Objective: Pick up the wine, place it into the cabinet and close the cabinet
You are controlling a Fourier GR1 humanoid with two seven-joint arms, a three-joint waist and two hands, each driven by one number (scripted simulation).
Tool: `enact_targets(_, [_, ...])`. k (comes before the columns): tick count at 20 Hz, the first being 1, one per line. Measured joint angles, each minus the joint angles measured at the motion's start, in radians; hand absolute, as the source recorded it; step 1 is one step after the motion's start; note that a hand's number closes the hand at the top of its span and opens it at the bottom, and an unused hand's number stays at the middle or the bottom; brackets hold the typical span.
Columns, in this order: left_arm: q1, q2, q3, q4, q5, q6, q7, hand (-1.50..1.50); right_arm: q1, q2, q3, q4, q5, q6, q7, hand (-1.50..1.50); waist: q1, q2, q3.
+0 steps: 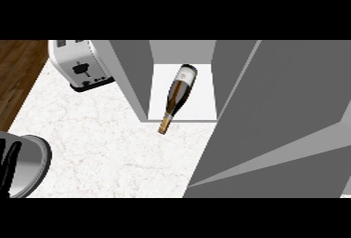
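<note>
The largest thing seen is the grey cabinet door [274, 125], standing open across the right of the head view, well to the right of and beyond the one hand in sight. Next in size is the cabinet [133, 79], whose white floor is bounded by grey walls; it lies up and to the right of that hand, well apart from it. The white marbled counter [116, 139] spreads between hand and cabinet. A silver toaster [81, 65] stands straight beyond the hand, far off, just beside the cabinet's left wall. A round silver thing with a dark rim is seen at the lower left edge, and the left hand [9, 160] shows only as dark fingers pointing up, straight rather than curled, holding nothing, at rest. The right hand is not to be seen. The wine [177, 95] lies on its side inside the cabinet, base toward the back, its neck and gold-capped tip reaching out over the front edge of the cabinet floor toward the counter; it is well apart from the hand, up and to its right, touched by nothing. It is judged to be glass: stiff, rather heavy for its size, smooth, apt to roll, and breakable. Were it to be shifted, the broad body would best be taken, not the thin neck. The door is judged not yet closed.
</note>
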Motion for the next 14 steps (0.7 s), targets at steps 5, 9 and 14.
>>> enact_targets(5, [0.011,0.026,0.065,0.003,0.034,-0.049,0.029,-1.5,-0.062,-0.025,0.055,0.011,0.08,-0.141,0.006,1.5,0.002,-0.001,0.0])
enact_targets(9, [0.019,0.036,0.098,0.006,0.054,-0.088,0.046,-1.5,-0.137,-0.044,0.102,0.033,0.142,-0.246,-0.019,1.5,0.005,0.0,-0.001])
enact_targets(14, [0.001,0.028,0.117,0.014,0.074,-0.111,0.07,-1.5,-0.243,-0.1,0.133,0.043,0.198,-0.349,-0.022,1.5,0.007,0.002,-0.001])
